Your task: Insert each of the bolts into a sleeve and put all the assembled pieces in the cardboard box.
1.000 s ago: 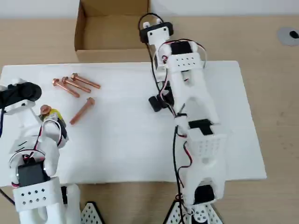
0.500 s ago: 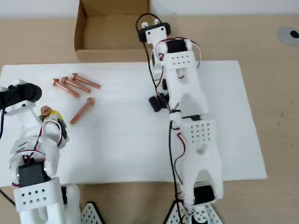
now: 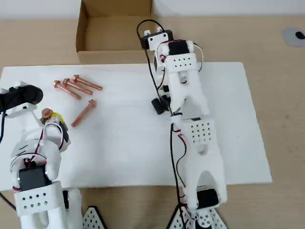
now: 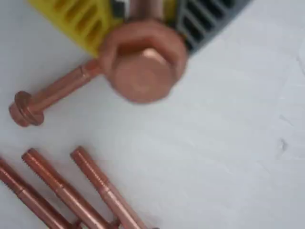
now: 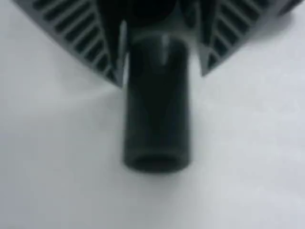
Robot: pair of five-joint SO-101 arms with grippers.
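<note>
The left hand pinches a bolt and the right hand is open around a sleeve, both well short of the cardboard box. Skewed axes could jam the bolt or pry it free.

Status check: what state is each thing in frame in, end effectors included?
Left end effector: shut on copper bolt.
Right end effector: open around black sleeve.
Black sleeve: not yet held or on a bolt.
Loose bolts: four, lying flat on white mat, unsleeved.
Cardboard box: open-topped, no pieces seen inside.
</note>
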